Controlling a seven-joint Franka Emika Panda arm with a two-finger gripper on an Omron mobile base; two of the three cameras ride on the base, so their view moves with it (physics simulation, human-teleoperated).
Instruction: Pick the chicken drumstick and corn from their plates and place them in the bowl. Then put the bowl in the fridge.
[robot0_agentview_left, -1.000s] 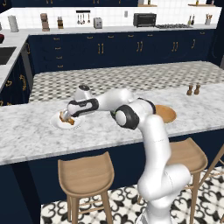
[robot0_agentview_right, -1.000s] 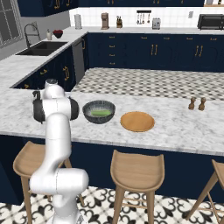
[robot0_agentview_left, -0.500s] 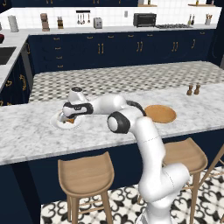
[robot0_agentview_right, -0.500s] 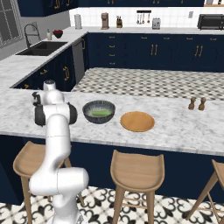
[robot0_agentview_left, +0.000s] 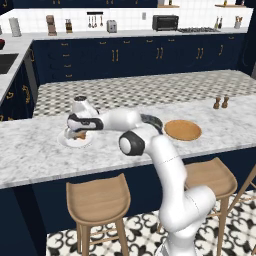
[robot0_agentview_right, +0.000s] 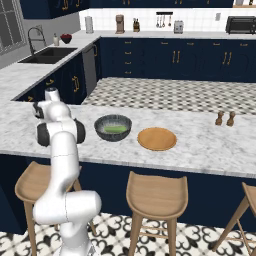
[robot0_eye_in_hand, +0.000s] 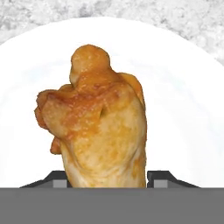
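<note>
The gripper (robot0_eye_in_hand: 106, 180) is down over the white plate (robot0_eye_in_hand: 183, 87) near the left end of the marble bench (robot0_agentview_left: 30, 150), and its two dark fingertips (robot0_eye_in_hand: 56, 180) stand one on each side of the chicken drumstick (robot0_eye_in_hand: 98, 127). In the hand view the fingertips sit right against the meat, but whether they already pinch it or merely flank it cannot be told. The drumstick lies on the white plate with its bulbous end toward the camera and its narrow end pointing away.

From the right base view, the bowl (robot0_agentview_right: 113, 128) stands on the bench toward its middle, with the green corn (robot0_agentview_right: 114, 129) lying inside it. Just beside the bowl, toward the right end, lies the orange-brown wooden plate (robot0_agentview_right: 157, 138), with nothing on it. Two small shakers (robot0_agentview_right: 225, 118) stand near the right end of the bench.

No brand, label or readable writing can be made out on anything here.
</note>
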